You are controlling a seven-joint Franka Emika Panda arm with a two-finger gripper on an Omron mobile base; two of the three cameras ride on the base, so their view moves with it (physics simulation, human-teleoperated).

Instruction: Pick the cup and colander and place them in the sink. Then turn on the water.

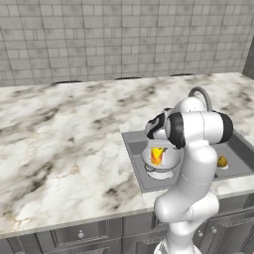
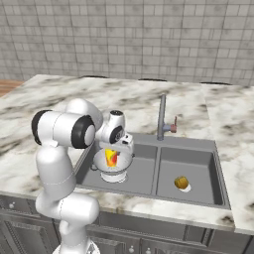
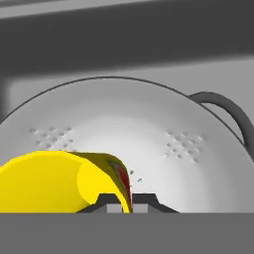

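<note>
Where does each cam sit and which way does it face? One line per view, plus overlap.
Left base view: behind-left of the arm, looking forward and down at the sink; arm rises lower right.
Right base view: behind-right, same aim; arm lower left, faucet visible.
Hand view: on the hand, looking along the pincer into the colander, shut on the cup rim.
Shared: base views both show colander, cup and a brown ball.

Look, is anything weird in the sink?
Yes. The yellow cup sits inside the colander in the sink's left basin, with the gripper shut on its rim. A small brown ball lies in the right basin.
</note>
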